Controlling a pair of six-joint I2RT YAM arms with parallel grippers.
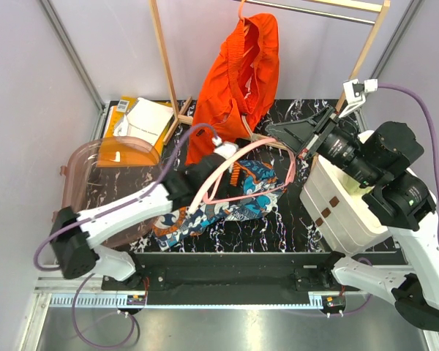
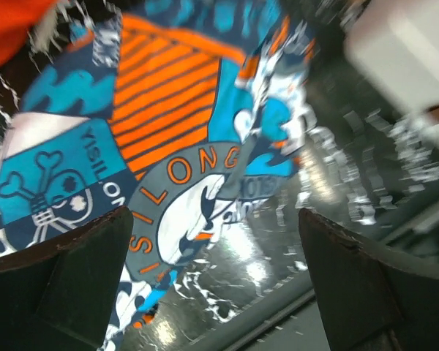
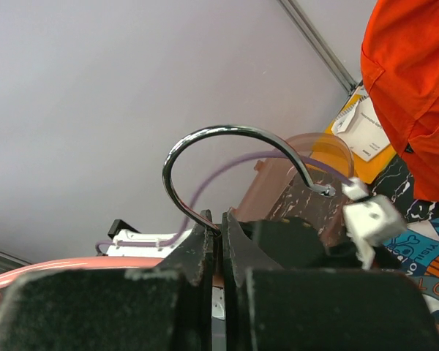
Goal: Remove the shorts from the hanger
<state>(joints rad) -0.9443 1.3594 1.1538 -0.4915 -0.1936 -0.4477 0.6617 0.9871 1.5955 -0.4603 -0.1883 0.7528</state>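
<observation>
The patterned shorts [image 1: 227, 212] lie crumpled on the dark marbled table [image 1: 278, 235], in the middle of the near half. A pink hanger [image 3: 73, 264] is held in the air above them. The cloth is not threaded on its bar but only lies under it.

The orange shorts [image 1: 241, 80] are further back, hanging from the wooden rack [image 1: 164, 66] with their lower edge reaching down toward the table.

Both pairs look like thin, light cloth: limp, easy to bunch, not fragile, and likely to slide off a smooth bar once the hanger is held steady. The best hold seems to be a pinch on a raised fold or on the waistband, where the cloth is thicker.

The right gripper [image 3: 221, 219] is clenched on the hanger's metal hook [image 3: 227, 131], its jaws pressed together around the wire just above the pink frame. The left gripper [image 2: 214, 216] hangs over the patterned cloth with its jaws spread wide and nothing between them. From there it could drop onto a fold and pull toward the left.

A clear plastic bin [image 1: 80, 157] stands at the left, a white box [image 1: 344, 219] at the right.
</observation>
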